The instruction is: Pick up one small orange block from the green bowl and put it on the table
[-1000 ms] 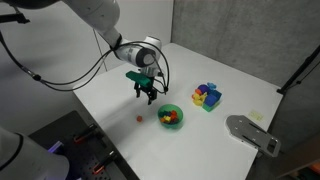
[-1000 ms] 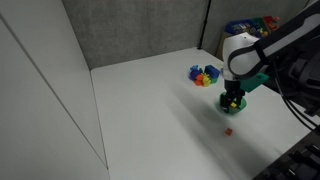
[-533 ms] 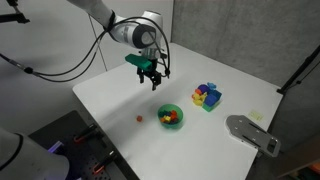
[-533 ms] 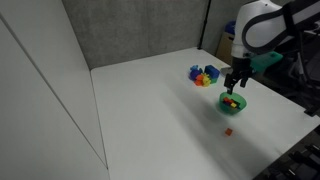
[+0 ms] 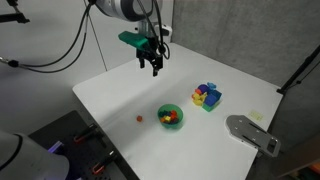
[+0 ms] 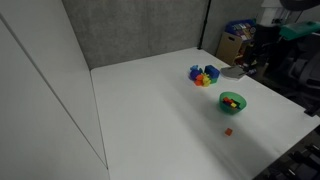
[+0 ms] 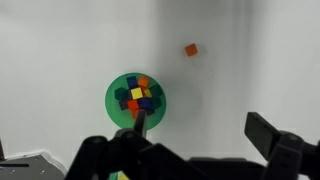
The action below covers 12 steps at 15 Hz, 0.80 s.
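One white table (image 5: 115,95) fills most of both exterior views, a broad matte square with little on it. Above its far side hangs the robot arm (image 5: 125,10), cables looping off it, with the gripper (image 5: 155,70) pointing down and held high, well clear of the tabletop and of everything that lies there. In the wrist view its two dark fingers (image 7: 262,130) stand wide apart at the bottom of the picture, with nothing but bare tabletop between them, so the jaws are spread and empty. A grey metal plate (image 5: 250,132) sits at one edge of the table. Near it, further in, is a cluster of blue, yellow and purple blocks. The green bowl (image 5: 160,113) stands upright on the table, apart from the cluster, with a heap of small blocks inside: orange, yellow, green and blue ones show from the wrist camera (image 7: 111,102). Smallest of all, the small orange block (image 5: 140,118) lies on the bare table just beside the bowl, outside its rim and not touching it; it shows the same way in an exterior view (image 6: 227,131) and in the wrist view (image 7: 191,49).
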Each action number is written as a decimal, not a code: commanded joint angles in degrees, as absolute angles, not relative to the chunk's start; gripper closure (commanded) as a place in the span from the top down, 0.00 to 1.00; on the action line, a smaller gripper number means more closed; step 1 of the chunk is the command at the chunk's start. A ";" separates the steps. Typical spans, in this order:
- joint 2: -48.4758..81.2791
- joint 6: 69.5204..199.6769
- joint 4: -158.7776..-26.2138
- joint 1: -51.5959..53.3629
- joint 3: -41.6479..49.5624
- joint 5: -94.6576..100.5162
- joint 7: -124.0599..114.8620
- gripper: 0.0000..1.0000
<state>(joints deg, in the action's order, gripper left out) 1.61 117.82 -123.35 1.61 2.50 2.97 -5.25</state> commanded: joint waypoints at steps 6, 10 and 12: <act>-14.38 104.25 -126.02 -1.28 2.23 4.18 -4.37 1.00; -20.26 103.53 -129.47 -1.85 2.57 3.84 -2.15 1.00; -22.25 104.25 -131.18 -2.13 2.84 3.81 -0.80 1.00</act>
